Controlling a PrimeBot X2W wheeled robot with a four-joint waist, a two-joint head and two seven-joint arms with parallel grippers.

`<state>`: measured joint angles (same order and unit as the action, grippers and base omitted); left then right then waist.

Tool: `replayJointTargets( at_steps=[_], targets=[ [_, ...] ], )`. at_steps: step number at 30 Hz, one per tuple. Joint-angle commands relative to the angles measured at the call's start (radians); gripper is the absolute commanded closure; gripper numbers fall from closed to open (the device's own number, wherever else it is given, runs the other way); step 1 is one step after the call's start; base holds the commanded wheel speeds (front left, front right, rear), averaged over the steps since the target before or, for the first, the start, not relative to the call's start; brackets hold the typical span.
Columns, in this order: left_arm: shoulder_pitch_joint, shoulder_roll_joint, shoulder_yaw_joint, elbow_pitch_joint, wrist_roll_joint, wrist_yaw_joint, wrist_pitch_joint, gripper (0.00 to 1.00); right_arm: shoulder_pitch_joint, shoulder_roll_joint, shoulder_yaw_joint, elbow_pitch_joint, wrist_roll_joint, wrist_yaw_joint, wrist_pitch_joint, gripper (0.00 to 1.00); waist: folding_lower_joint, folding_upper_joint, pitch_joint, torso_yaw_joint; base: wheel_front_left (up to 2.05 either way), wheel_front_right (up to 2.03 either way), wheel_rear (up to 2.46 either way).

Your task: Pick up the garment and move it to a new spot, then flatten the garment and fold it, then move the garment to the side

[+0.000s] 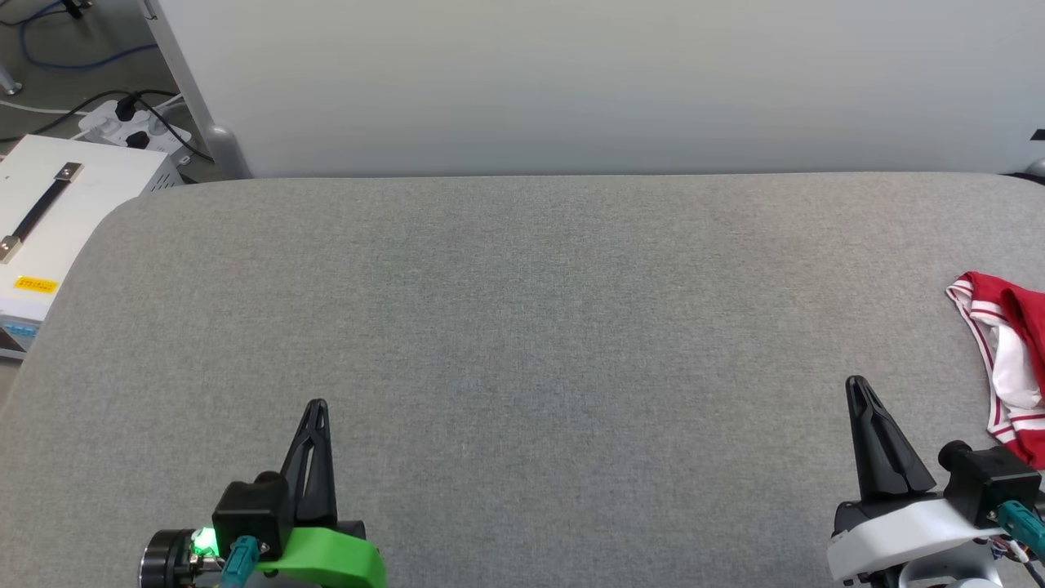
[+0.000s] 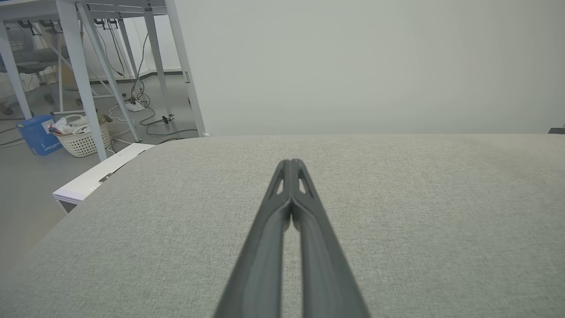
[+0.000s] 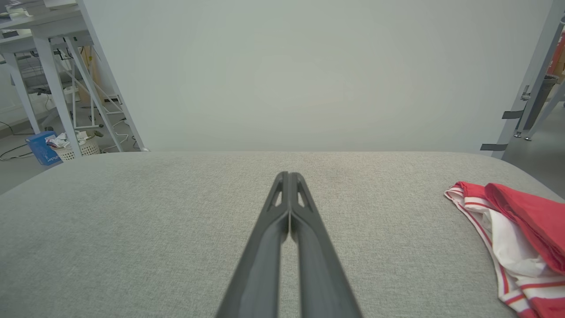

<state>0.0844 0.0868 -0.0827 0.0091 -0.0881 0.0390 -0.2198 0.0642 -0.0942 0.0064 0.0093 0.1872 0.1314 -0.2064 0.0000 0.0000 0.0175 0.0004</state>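
Both claws are pinched completely shut with nothing in them. The left claw (image 1: 317, 408) hangs over bare grey worktop (image 1: 522, 310) at the near left. The right claw (image 1: 856, 385) is at the near right, fingers pressed together. The red jersey T-shirt (image 1: 1012, 359), white sleeve and striped trim showing, lies crumpled at the worktop's right edge, near the right claw but not touching it.

Lab: pwr strip (image 1: 135, 122), floor cables (image 2: 152, 126), metal-frame tables (image 2: 77, 57).

The garment (image 1: 1008, 359), red with white, red-striped trim, lies crumpled at the table's right edge, partly cut off.
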Motion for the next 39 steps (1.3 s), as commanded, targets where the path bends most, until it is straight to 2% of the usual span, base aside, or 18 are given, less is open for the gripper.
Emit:
replayJointTargets(
  at_steps=[1,39],
  targets=[
    [-0.011,-0.005,0.005,-0.001,0.012,-0.006,0.005,1.0,-0.009,0.004,-0.001,-0.002,-0.013,0.0,0.006,1.0,0.0,0.0,0.0,0.0,0.0,0.0,0.0],
    [-0.037,-0.016,0.033,-0.004,0.039,-0.017,0.081,1.0,-0.029,0.018,-0.003,-0.004,-0.075,0.0,0.077,1.0,0.0,0.0,-0.006,0.0,0.0,0.0,0.0]
  ],
)
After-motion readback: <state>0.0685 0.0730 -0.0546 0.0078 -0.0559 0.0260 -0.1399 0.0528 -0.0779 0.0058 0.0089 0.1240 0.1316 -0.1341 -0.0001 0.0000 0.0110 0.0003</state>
